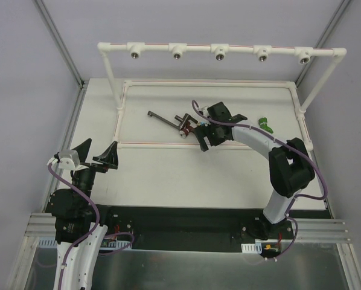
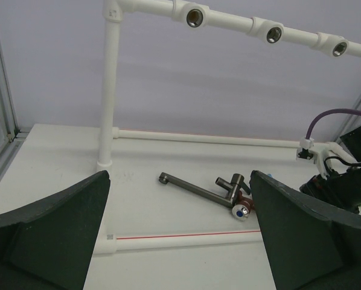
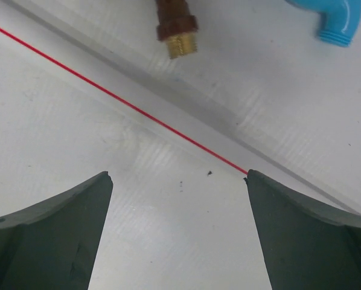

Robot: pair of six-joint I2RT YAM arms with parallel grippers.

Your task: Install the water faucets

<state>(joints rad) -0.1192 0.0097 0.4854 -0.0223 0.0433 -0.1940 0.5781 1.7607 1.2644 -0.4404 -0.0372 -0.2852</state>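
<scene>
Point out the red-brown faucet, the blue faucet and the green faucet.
red-brown faucet [image 3: 175, 19]: right wrist view, on its brown body above the brass thread.
blue faucet [image 3: 337, 18]: right wrist view, on its bent body.
green faucet [image 1: 265, 125]: top view, on its green body.

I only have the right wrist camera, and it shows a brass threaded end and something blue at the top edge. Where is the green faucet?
Observer: The green faucet lies on the table, to the right of the right arm.
Operator: Any faucets in the sockets yet?
Observer: No, all five sockets on the white pipe frame are empty.
Operator: What about the left gripper?
Observer: The left gripper is open and empty, above the table's left side.
</scene>
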